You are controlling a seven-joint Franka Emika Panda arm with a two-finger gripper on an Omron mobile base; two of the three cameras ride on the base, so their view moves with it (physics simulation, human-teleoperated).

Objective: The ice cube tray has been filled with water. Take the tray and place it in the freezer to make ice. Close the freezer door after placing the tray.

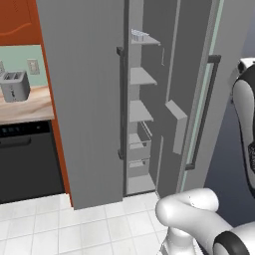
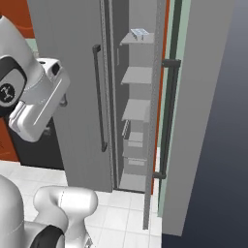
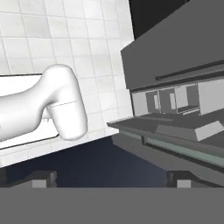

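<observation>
Claw [image 3: 111, 177] empty, tips spread wide, well clear of freezer [image 1: 142, 114]. Ice cube tray [image 1: 139, 35] on top shelf [image 1: 144, 41] (small, white); freezer door [image 1: 199, 94] ajar. Toaster [image 1: 14, 85] on tabletop [image 1: 27, 107] at left.

No words, brands or numbers can be read anywhere in these views. The clearest mark is a small round white emblem on the dark joint of the robot arm [image 2: 8, 92], at the left edge of the right base view, and it is too blurred to make out.
</observation>
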